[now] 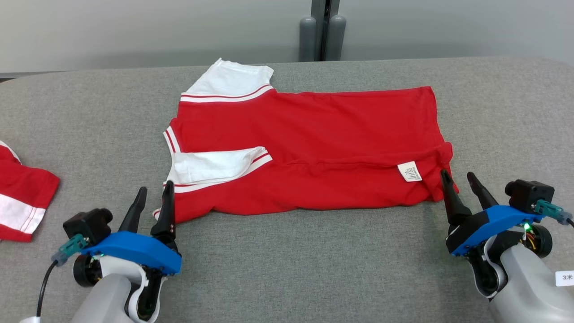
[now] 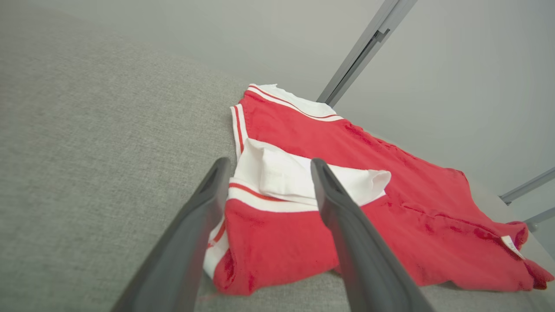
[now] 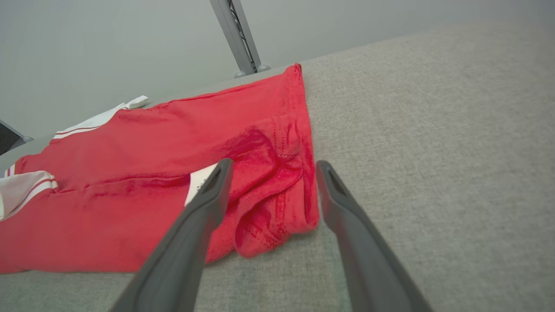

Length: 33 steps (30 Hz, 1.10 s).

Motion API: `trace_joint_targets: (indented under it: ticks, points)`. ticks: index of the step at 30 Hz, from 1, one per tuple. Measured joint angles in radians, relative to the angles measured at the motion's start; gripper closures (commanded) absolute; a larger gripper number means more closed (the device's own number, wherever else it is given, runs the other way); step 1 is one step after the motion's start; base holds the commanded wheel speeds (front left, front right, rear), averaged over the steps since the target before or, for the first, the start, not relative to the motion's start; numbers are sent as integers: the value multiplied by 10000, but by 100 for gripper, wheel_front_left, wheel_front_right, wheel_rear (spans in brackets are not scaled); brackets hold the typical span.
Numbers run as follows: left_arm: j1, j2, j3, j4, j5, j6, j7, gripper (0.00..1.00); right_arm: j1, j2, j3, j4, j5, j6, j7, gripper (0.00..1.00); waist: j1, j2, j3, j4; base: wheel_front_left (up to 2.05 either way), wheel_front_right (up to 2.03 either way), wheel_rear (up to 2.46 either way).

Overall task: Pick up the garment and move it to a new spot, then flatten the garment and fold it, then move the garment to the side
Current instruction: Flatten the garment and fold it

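Item: garment [image 1: 314,148], red with white striped sleeves, lying folded lengthwise across the middle of the grey table [image 1: 287,269], neck end to my left.
Cut off: second garment [image 1: 22,193], red and white, at the table's left edge, most of it outside the head view; both of my forearms are cut by the bottom edge.
Cut off, rear: post [image 1: 323,31], grey, behind the table, its top out of frame.
Hard to read: care label [image 1: 409,171], white, near the garment's near right corner; the print is too small for me to read.
Part hidden: in the right wrist view, one of my fingers [image 3: 204,203] covers part of that label.
Covered: the lower layers of cloth under the fold.
Left end: my left gripper [image 1: 155,186] stands wide with nothing between its fingers, at the near left corner; I cannot tell whether it touches the cloth.
Right end: my right gripper [image 1: 457,173] is likewise spread and empty, just beside the near right corner.
Left wrist view adds: near sleeve [image 2: 303,177], white, doubled back over the red body.
Right wrist view adds: hem corner [image 3: 277,203], bunched and curled, stitching visible.
Head view adds: far sleeve [image 1: 228,76], lying flat and pointing away from me.
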Motion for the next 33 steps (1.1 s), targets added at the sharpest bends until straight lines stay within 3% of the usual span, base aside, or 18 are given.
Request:
trace_joint_targets:
  ticks: [7, 21, 22, 23, 24, 31, 33]
  points:
    - [169, -232, 33, 533, 759, 0, -2, 0, -339, 46, 307, 711, -397, 0, -50, 0, 1, 0, 153, 2, 0, 0, 0]
    - [-698, -564, -890, 2228, 587, 0, -35, 3, -1415, 316, 660, 2863, -1208, 0, -232, 0, 0, -1, 449, -88, 0, 0, 0]
    - [-748, -579, -957, 2270, 516, 0, -42, 53, -1459, 362, 663, 2936, -1206, 0, -259, 70, 0, -1, 455, -91, 0, 0, 0]
    - [-784, -585, -1007, 2290, 437, 0, -44, 81, -1486, 412, 665, 2993, -1198, 0, -297, 97, 1, -1, 455, -95, 0, 0, 0]
    - [-801, -583, -1057, 2293, 362, 0, -44, 100, -1503, 456, 681, 3022, -1193, 0, -322, 100, 1, 0, 441, -99, 0, 0, 0]
    - [-653, -541, -1170, 2077, 96, 0, -12, 100, -1349, 518, 644, 2894, -988, 2, -426, 100, 2, 1, 69, -46, 0, 0, 0]
    - [-315, -401, -951, 1676, 102, 0, -13, 100, -904, 445, 483, 2278, -788, 2, -443, 100, 1, 0, -256, 23, 0, 0, 0]
